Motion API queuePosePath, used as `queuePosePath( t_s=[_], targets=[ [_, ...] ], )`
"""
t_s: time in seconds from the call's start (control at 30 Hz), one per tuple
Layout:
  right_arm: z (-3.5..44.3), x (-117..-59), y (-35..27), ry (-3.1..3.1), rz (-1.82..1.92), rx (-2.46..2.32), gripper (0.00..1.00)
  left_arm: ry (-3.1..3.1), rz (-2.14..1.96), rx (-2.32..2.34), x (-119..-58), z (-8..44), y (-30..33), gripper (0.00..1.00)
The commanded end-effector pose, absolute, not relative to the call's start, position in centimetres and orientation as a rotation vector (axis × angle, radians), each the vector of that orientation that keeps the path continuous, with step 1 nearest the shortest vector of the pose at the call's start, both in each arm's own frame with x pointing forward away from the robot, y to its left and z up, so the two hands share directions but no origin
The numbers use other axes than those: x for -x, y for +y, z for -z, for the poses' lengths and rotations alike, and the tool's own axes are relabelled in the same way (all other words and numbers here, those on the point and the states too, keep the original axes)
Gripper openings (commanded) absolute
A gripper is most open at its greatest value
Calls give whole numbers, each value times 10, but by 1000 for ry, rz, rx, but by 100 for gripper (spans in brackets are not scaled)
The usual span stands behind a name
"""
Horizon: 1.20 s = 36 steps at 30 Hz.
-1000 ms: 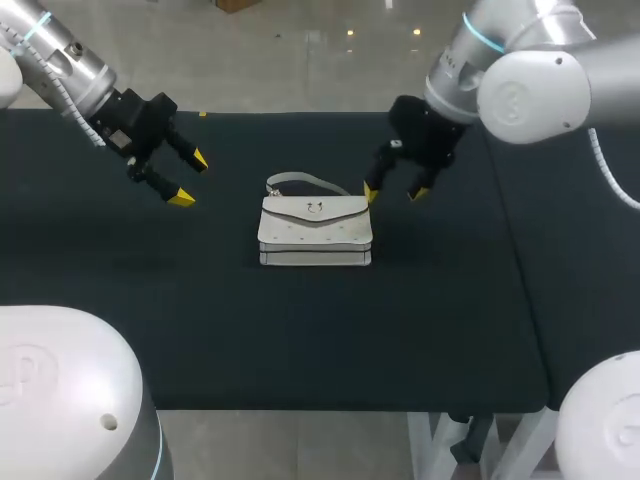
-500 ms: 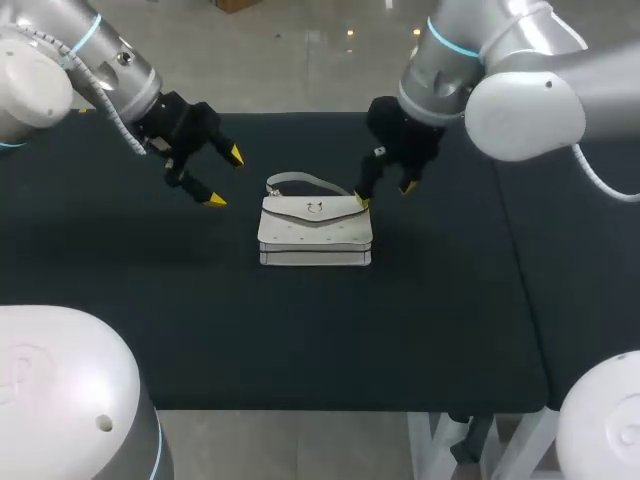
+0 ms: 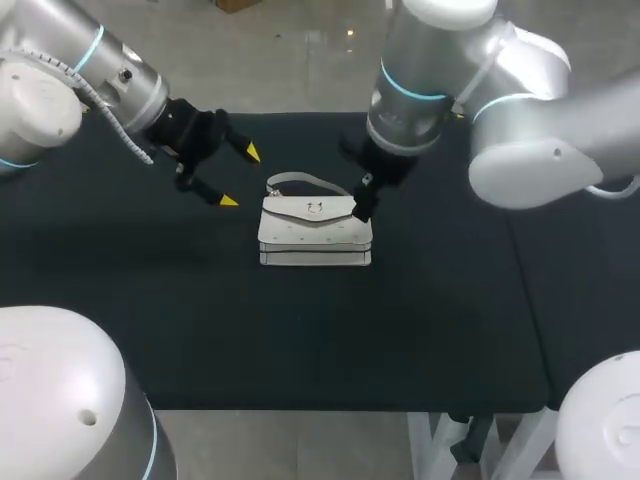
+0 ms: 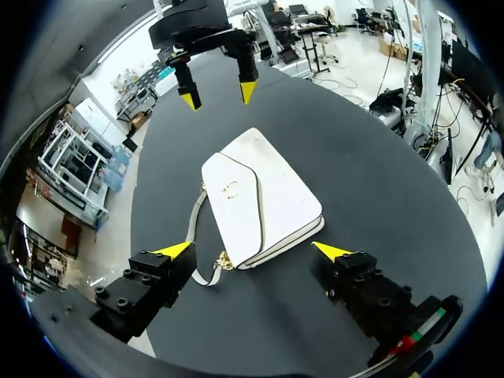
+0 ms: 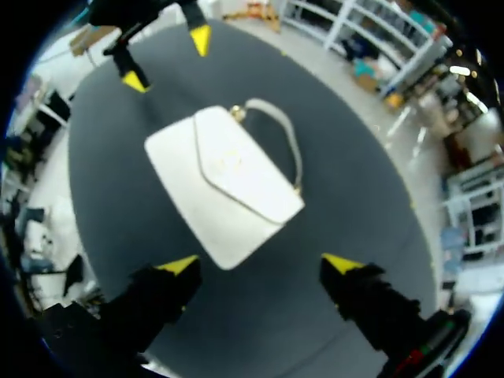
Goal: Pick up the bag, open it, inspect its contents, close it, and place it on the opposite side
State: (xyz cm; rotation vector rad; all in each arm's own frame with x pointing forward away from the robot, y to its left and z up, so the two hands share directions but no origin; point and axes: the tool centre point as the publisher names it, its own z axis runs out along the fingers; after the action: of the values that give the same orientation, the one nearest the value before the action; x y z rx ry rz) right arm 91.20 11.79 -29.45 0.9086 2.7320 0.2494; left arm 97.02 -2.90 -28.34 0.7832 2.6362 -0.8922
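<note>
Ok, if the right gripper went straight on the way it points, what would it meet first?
Probably the white bag, lying flat just ahead of the open right gripper; depth is unclear.

In the head view the right gripper (image 3: 362, 198) has its yellow tips tucked under its own arm (image 3: 410, 100), so can't tell if it's touching the bag (image 3: 315, 232). The bag is closed, so the inside is hidden.

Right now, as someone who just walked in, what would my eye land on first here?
A small white bag lies flat in the middle of the black table, its strap looped at the far edge. Robot arms flank it: the left arm's fingers spread open beside it, the right arm's fingers open at its other end, all tipped bright yellow.
</note>
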Motion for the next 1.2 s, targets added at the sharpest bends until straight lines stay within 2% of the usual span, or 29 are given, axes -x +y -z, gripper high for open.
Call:
queuePosePath(
  t_s=[0.03, 0.5, 0.63, 0.83, 1.2],
  targets=[
    [302, -894, 113, 2538, -272, -648, 100, 2564, 936, -812, -971, 291, -36, 100],
    [305, -894, 115, 2579, -263, -591, 100, 2542, 932, -871, -970, 295, -42, 100],
    [313, -885, 145, 2498, -188, -341, 100, 2483, 949, -903, -967, 302, -47, 100],
    [327, -874, 155, 2413, -188, -134, 100, 2427, 978, -951, -970, 305, -48, 100],
    [350, -879, 158, 2328, -113, -31, 100, 2443, 966, -1001, -974, 313, -61, 100]
  ],
)
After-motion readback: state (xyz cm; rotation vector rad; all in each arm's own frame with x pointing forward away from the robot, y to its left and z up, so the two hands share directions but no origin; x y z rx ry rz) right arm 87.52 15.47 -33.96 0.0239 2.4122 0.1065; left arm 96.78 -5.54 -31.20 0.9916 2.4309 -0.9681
